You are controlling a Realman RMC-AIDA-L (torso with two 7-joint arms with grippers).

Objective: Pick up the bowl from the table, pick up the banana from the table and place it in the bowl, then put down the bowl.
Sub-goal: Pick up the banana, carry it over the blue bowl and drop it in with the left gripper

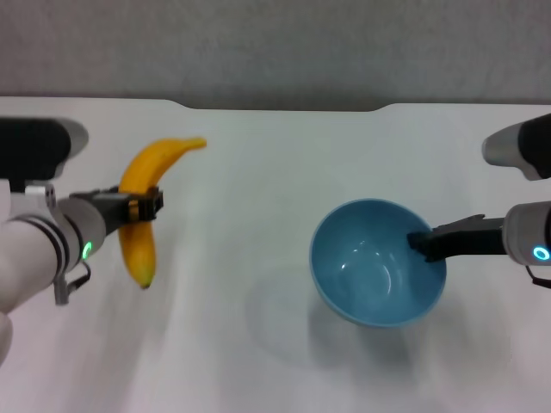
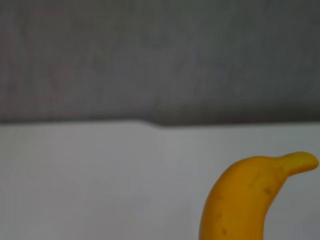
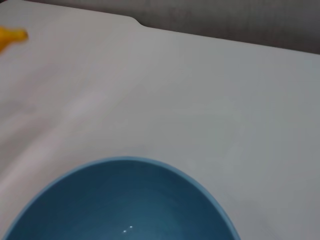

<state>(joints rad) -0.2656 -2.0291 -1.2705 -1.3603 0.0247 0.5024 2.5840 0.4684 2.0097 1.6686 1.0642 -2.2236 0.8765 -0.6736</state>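
Note:
The light-blue bowl (image 1: 377,261) hangs tilted above the white table (image 1: 258,344), with its shadow below it. My right gripper (image 1: 424,243) is shut on the bowl's right rim. The bowl's empty inside fills the near part of the right wrist view (image 3: 125,200). The yellow banana (image 1: 142,202) is held at its middle by my left gripper (image 1: 142,206), at the left and lifted off the table. Its stem end points toward the far edge. The banana's stem end shows in the left wrist view (image 2: 250,195) and as a yellow tip in the right wrist view (image 3: 10,36).
The table's far edge has a shallow notch (image 1: 284,108) in front of a grey wall. White tabletop lies between the banana and the bowl.

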